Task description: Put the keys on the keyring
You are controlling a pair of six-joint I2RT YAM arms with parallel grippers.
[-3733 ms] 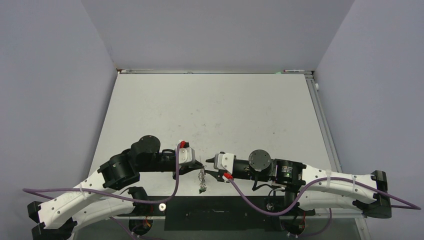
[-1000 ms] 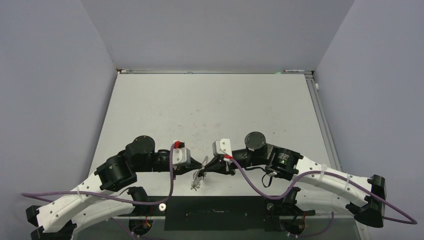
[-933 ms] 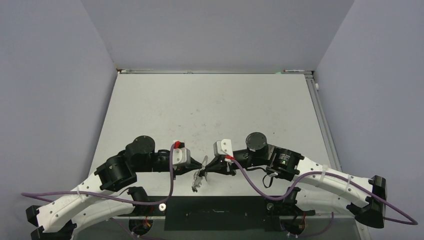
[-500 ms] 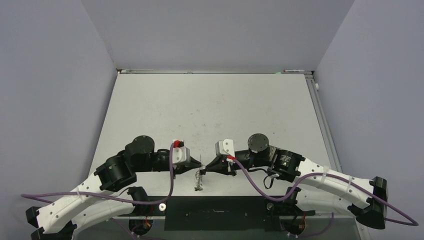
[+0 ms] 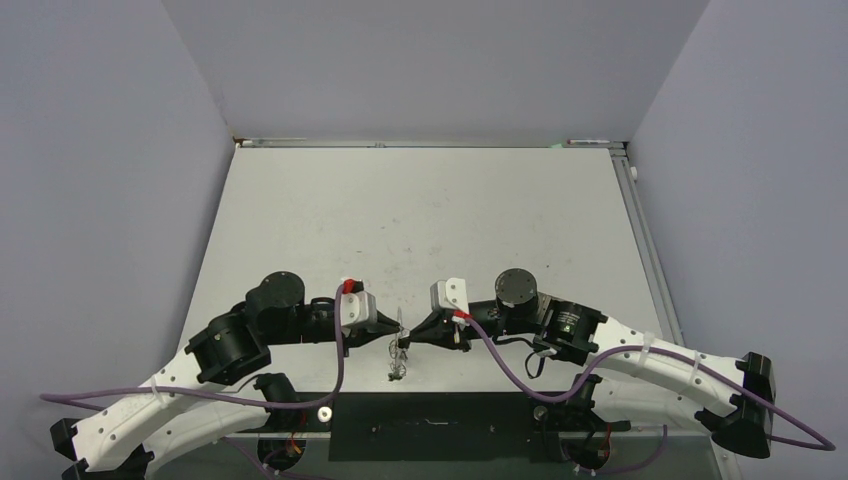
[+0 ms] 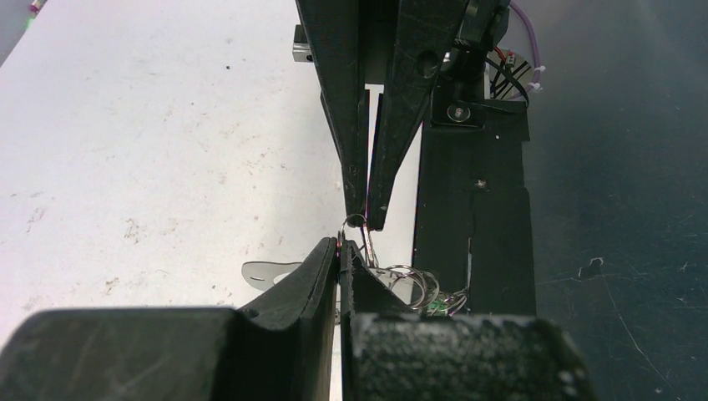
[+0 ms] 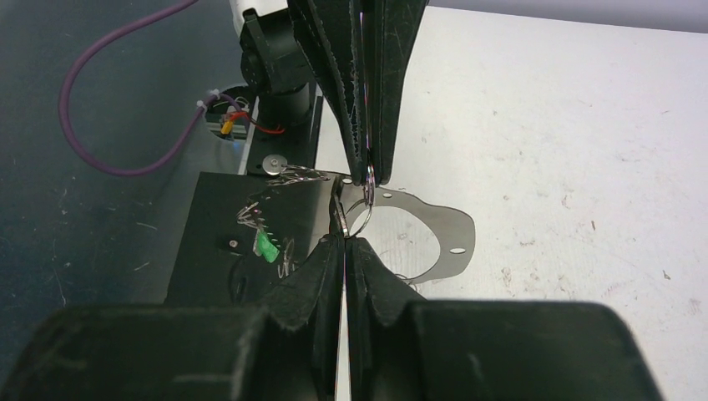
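Pinching from both sides, I have my left hand and my right hand closed tip to tip on the keyring. Both grip its small top loop, which is held in the air over the near edge of the worktop, beside the black base plate. Each hand's jaws are pressed together on thin wire; whether the right one also traps a key I cannot tell.

Below the loop hang more silver rings, a short chain and the green piece. The keys are too small to tell apart from that tangle.

I judge all of it very light, hard and slick. It is bare metal that can pivot or slide out of a flat pinch, and the hanging part will likely swing with any wrist turn. The split ring should be springy and stiff to pry. The best hold, I think, is across the ring's flat near the split, and a key by its head, leaving the hole free.
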